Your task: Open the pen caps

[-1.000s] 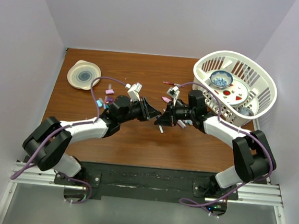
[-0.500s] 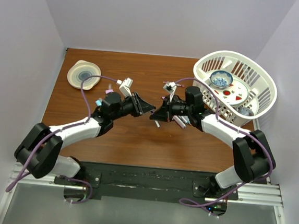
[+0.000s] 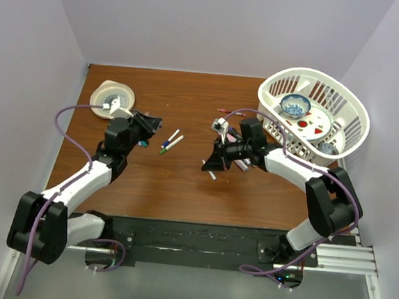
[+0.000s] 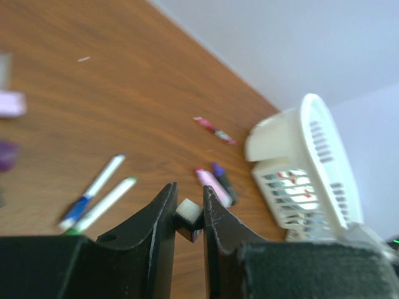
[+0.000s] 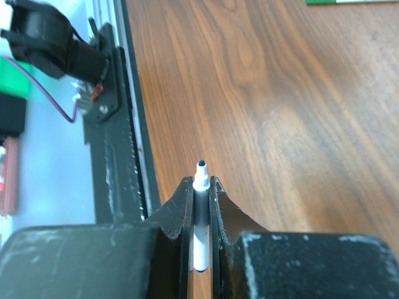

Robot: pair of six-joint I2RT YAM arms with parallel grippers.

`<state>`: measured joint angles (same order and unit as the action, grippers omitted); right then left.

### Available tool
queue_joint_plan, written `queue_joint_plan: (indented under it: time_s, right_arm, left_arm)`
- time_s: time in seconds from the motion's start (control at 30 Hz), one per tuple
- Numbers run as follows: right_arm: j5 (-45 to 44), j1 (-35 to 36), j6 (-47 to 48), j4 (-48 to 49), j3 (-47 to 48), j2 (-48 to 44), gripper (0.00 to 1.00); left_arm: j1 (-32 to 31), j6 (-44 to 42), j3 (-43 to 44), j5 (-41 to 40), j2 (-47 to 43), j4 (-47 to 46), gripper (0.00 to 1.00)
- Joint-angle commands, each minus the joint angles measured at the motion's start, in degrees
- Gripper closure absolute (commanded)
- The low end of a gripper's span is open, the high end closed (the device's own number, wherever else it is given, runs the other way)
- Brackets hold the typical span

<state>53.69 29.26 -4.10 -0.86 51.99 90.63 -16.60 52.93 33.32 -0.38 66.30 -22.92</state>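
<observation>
My left gripper [image 3: 153, 124] [image 4: 189, 192] is shut on a small black pen cap [image 4: 189, 215] with a white end, over the left part of the table. My right gripper [image 3: 211, 164] [image 5: 199, 184] is shut on a slim white pen [image 5: 200, 215] near the table's middle. That pen's dark tip is bare and sticks out past the fingertips. Two more slim white pens, one blue-ended [image 3: 170, 137] [image 4: 93, 190] and one green-ended [image 3: 174, 144] [image 4: 107, 202], lie side by side between the grippers. A pink highlighter [image 4: 207, 182] and a dark purple-capped one [image 4: 223, 183] lie near the right arm.
A white basket [image 3: 311, 74] [image 4: 303, 134] holding a bowl and a plate stands at the back right. A round white lid [image 3: 102, 102] lies at the back left, just behind the left wrist. A thin red pen [image 3: 224, 111] [image 4: 212, 129] lies at the back middle. Pink [image 4: 9, 103] and purple [image 4: 5, 154] caps lie at the left.
The left arm has swung away to the left and back with the cap in its jaws, uncovering the two white pens. The right gripper has barely moved, still holding the pen.
</observation>
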Motion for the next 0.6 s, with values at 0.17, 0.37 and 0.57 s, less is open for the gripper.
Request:
queue_joint_plan:
  time_s: [0.17,0.37,0.57]
  right_arm:
    - [2.7,0.3,10.4,-8.1,4.6,0.7,1.00]
    - [2.8,0.2,10.7,-8.5,4.8,1.2,1.00]
    - [2.6,0.2,11.1,-9.1,5.1,1.7,1.00]
  left_arm:
    - [10.3,2.8,-10.5,-4.2,5.0,3.1,1.00]
    - [14.0,2.5,-9.5,-4.1,12.2,2.4,0.99]
    - [16.2,3.1,-6.7,-2.5,17.9,2.8,0.70]
